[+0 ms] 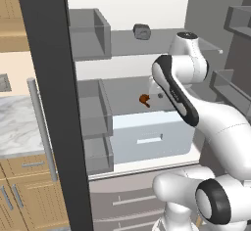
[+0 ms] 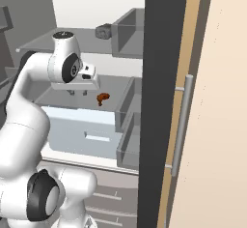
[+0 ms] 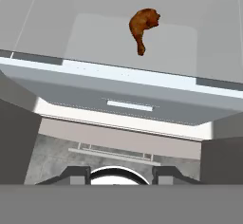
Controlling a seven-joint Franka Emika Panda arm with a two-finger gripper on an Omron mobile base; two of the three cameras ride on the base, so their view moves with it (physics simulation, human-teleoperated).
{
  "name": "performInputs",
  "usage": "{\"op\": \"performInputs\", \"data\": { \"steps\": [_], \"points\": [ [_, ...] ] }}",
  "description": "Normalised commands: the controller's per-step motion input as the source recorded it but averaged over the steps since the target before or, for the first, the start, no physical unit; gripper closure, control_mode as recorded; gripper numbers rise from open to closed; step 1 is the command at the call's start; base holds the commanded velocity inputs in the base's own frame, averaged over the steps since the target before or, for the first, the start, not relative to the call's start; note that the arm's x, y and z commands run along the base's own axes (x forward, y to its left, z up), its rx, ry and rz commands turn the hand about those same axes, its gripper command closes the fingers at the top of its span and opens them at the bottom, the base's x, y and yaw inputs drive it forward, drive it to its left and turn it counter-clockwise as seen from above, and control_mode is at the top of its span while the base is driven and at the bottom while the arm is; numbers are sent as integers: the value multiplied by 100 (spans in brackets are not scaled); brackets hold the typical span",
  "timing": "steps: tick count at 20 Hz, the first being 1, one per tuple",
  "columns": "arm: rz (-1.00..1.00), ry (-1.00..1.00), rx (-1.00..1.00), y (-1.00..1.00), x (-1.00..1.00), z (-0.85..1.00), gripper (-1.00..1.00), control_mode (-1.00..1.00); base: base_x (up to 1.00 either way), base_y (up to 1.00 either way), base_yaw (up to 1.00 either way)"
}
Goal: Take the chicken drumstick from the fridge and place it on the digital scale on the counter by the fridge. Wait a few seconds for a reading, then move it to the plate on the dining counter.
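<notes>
The chicken drumstick lies on the grey shelf of the open fridge, just above the white drawer. It is small, glossy and reddish-brown, with its narrow end towards me. My gripper hovers in front of that shelf, short of the drumstick and to its left in the right base view. The fingers stand apart with nothing between them. In the left base view my forearm hides most of the hand. The digital scale, plate and dining counter are out of view.
A grey lumpy object sits on the shelf above. Grey door bins flank the opening. The dark door edge with its silver bar handle stands close on the right. A marble counter lies left of the fridge.
</notes>
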Motion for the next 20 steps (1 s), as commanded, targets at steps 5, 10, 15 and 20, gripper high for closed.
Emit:
{"op": "performInputs", "data": {
  "steps": [5,10,15,20],
  "points": [
    [0,0,0,0,0,-26,-100,-100,0,0,0],
    [0,0,0,0,0,-64,-100,-100,0,0,0],
    [0,-2,0,0,20,-43,-100,-100,0,0,0],
    [0,-6,0,0,39,-26,-100,-100,0,0,0]
  ]
}}
